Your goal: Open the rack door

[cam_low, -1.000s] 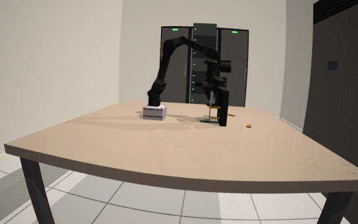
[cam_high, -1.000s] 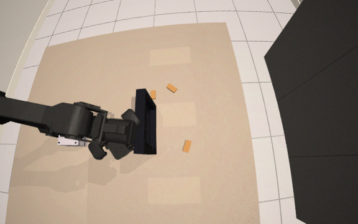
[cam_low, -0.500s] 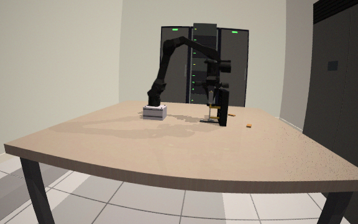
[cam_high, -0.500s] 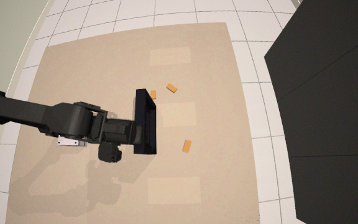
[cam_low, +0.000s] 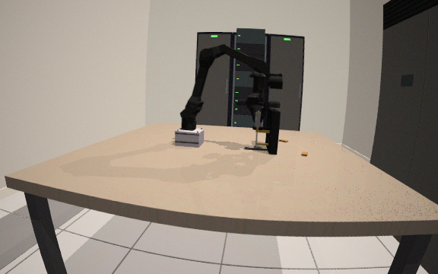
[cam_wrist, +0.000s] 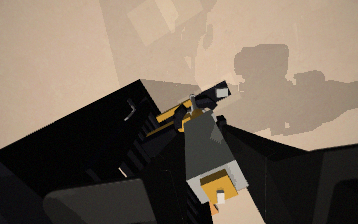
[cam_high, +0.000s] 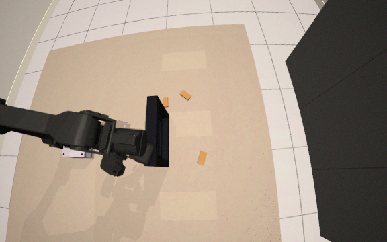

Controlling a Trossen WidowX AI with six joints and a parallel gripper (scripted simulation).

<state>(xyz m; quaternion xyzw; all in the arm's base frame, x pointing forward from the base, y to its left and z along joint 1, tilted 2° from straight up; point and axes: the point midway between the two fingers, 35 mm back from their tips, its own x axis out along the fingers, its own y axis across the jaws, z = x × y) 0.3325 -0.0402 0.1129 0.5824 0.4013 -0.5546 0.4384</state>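
Observation:
The dark rack frame (cam_high: 151, 128) (cam_low: 274, 131) stands upright on the table. Its slatted front (cam_wrist: 139, 146) shows slantwise in the wrist view. The door looks flush with the frame; a small opening cannot be ruled out. Yellow brackets (cam_low: 262, 131) (cam_wrist: 174, 110) reach from the front to the handle's rod. The grey upright handle (cam_low: 258, 119) (cam_wrist: 205, 142) has a yellow and white top end. My gripper (cam_wrist: 203, 134) is shut on the handle, fingers pointing down, twisted at a slant to the rack front. The exact turn of the handle is unclear. In the top view the arm hides the fingers.
Orange blocks (cam_high: 185, 95) (cam_high: 165, 101) (cam_high: 202, 157) (cam_low: 304, 154) lie behind and beside the rack on the table (cam_high: 240, 117). A dark foot (cam_low: 255, 148) extends from the rack's base beneath the handle. The arm's pale base box (cam_low: 189, 138) stands left of the rack.

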